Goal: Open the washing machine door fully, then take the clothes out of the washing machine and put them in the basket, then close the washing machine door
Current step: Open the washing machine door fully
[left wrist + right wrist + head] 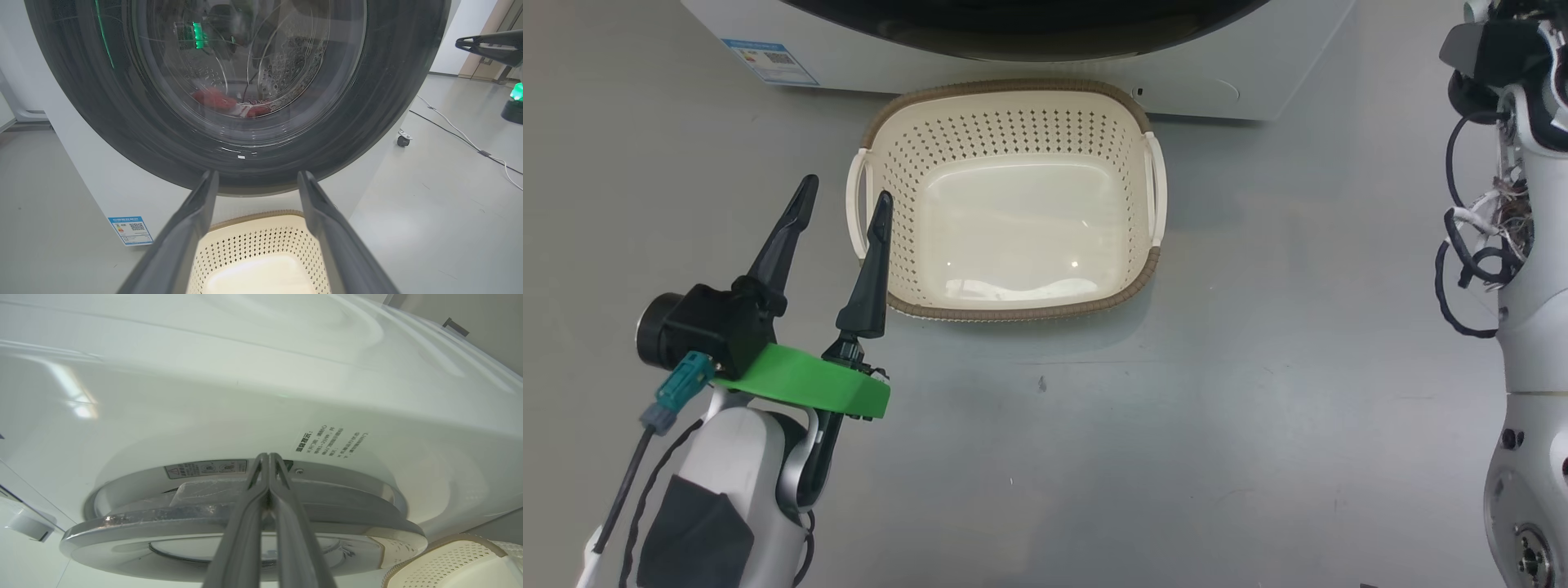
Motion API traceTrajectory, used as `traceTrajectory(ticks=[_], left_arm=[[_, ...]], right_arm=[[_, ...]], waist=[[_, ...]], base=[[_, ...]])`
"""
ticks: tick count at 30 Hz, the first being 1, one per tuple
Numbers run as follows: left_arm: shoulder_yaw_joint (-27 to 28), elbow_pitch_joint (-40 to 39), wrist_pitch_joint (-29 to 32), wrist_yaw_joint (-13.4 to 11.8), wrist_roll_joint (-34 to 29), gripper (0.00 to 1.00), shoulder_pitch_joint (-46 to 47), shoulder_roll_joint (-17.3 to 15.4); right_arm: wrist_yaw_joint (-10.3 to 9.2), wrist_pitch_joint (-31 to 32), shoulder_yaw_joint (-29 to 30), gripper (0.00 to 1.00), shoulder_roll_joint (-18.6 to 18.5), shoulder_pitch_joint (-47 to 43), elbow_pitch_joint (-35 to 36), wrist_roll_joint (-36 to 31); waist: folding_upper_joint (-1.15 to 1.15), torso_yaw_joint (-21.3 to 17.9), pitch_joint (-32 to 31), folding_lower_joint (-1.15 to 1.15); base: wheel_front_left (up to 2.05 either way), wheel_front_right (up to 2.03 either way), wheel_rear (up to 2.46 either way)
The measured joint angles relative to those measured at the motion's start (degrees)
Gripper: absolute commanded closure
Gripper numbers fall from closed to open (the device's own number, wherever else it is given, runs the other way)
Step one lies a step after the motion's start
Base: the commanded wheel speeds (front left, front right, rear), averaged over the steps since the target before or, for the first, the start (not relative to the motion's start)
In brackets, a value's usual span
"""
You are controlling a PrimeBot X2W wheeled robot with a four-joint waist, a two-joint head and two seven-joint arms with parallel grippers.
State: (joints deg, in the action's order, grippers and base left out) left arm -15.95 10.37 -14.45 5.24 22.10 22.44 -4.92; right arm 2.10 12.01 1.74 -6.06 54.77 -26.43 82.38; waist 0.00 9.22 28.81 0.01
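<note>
The washing machine [1241,82] stands in front of me, and its glossy black door [367,122] covers the drum. Red clothes [212,100] show through the glass window. The cream basket [1013,131] sits on the floor right below the door and holds nothing. My left gripper [845,196] is open beside the basket's left handle, aimed at the door [258,175]. My right gripper [268,457] is shut with nothing in it. Its tips are at a narrow gap between the silver door rim [143,526] and the white front [245,375], by the door's right edge [459,42].
A blue label [768,61] marks the machine's lower left front. A cable [461,139] runs over the grey floor to the machine's right, near a small caster [403,141]. My right arm [1531,343] rises along the right edge. Bare floor [1176,449] lies before the basket.
</note>
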Motion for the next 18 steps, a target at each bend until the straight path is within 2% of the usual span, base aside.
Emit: traceTrajectory(ticks=[8,18], left_arm=[[-0.2,0.16,0.0,0.41,-0.05,0.0,0.71,0.11],[-0.73,0.55,0.0,0.63,-0.24,0.0,2.01,0.62]], right_arm=[[-1.79,6.49,-2.88,1.0,-2.47,5.7,-1.94,0.29],[-2.8,12.05,-5.52,1.0,-4.01,10.8,-4.75,0.22]], waist=[[0.0,0.88,1.86,0.0],[0.0,1.41,3.08,0.0]], base=[[0.0,0.0,0.0],[0.0,0.0,0.0]])
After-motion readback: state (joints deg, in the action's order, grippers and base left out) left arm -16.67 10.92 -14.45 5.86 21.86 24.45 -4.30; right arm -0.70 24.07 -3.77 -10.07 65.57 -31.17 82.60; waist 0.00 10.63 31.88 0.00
